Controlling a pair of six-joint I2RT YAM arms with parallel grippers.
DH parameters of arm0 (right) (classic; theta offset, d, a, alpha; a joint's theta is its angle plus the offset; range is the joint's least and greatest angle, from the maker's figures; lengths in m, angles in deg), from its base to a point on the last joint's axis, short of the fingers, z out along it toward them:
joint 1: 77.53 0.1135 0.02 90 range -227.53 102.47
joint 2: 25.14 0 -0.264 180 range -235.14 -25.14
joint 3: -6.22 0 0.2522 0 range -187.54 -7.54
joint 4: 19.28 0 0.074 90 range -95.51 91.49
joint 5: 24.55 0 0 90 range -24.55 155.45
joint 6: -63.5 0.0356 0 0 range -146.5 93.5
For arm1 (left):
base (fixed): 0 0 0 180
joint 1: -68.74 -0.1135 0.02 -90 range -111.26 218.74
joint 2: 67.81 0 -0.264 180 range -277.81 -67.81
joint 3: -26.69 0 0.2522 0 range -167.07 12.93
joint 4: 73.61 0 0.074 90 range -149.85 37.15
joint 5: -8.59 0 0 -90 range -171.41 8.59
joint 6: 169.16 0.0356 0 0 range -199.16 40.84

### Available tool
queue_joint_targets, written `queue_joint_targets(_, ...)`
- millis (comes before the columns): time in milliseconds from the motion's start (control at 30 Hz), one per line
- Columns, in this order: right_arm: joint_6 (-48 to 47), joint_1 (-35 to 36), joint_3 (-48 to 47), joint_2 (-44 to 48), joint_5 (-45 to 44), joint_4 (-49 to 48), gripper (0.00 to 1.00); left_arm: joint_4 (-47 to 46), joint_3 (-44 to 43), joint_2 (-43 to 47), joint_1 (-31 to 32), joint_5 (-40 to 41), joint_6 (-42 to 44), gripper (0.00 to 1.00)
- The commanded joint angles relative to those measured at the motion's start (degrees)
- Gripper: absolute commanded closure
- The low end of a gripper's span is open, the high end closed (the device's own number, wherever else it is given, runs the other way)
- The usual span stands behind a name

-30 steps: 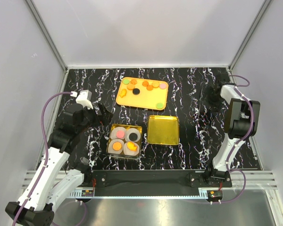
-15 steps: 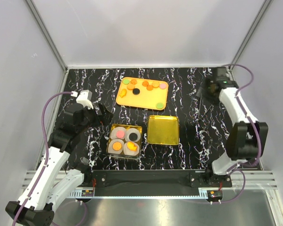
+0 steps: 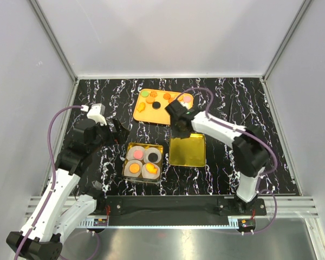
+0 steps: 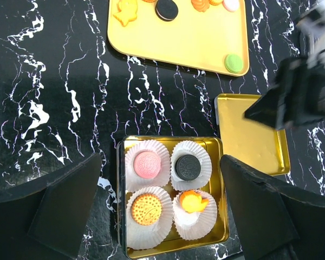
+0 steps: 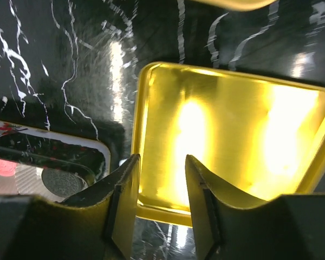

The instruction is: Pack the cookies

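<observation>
Top view, cookies (image 3: 156, 105): most lie loose on the tray (image 3: 162, 115), upper centre; others are in the tin (image 3: 144, 144), lower centre.
Top view, right gripper (image 3: 178, 123): hovers between tray and lid (image 3: 187, 150).
Left wrist, left gripper (image 4: 168, 216): fingers (image 4: 59, 211) spread wide and empty above the tin, whose four cups (image 4: 165, 151) each hold one cookie.
Right wrist, right gripper: fingertips (image 5: 199, 195) narrowed with a gap, pinching nothing, over the lid's left edge.
Handling: probably light and stiff; pinch gently across the rim.
</observation>
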Motion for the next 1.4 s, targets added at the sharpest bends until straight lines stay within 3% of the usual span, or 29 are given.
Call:
queue_joint_targets(0,4.66,2.88,-2.99,-3.33,-1.28,-2.62,0.55,-1.40,-0.63,-0.43,-0.31,1.73,-0.57,0.01)
queue_joint_targets(267,6.69,6.58,-4.57,-10.00,-1.71,-3.68,0.56,-1.48,-0.64,-0.87,-0.31,1.47,-0.49,0.01)
queue_joint_targets(533,6.87,6.93,-4.14,-10.72,-4.17,-2.63,0.56,-1.57,-0.55,-0.78,-0.31,1.38,-0.48,0.01)
queue_joint_targets(767,5.90,4.21,0.43,0.15,-5.23,-0.44,0.54,-1.75,-0.55,-0.96,-0.31,0.68,-0.48,0.01)
queue_joint_targets(1000,7.66,-6.51,20.27,18.45,-2.68,-2.02,0.52,-2.10,-0.46,-1.31,-0.31,-0.81,-0.57,0.01)
queue_joint_targets(1367,6.25,-15.83,31.90,21.28,1.89,-9.83,0.53,-2.28,-0.28,-1.49,-0.31,-1.87,-0.66,0.01)
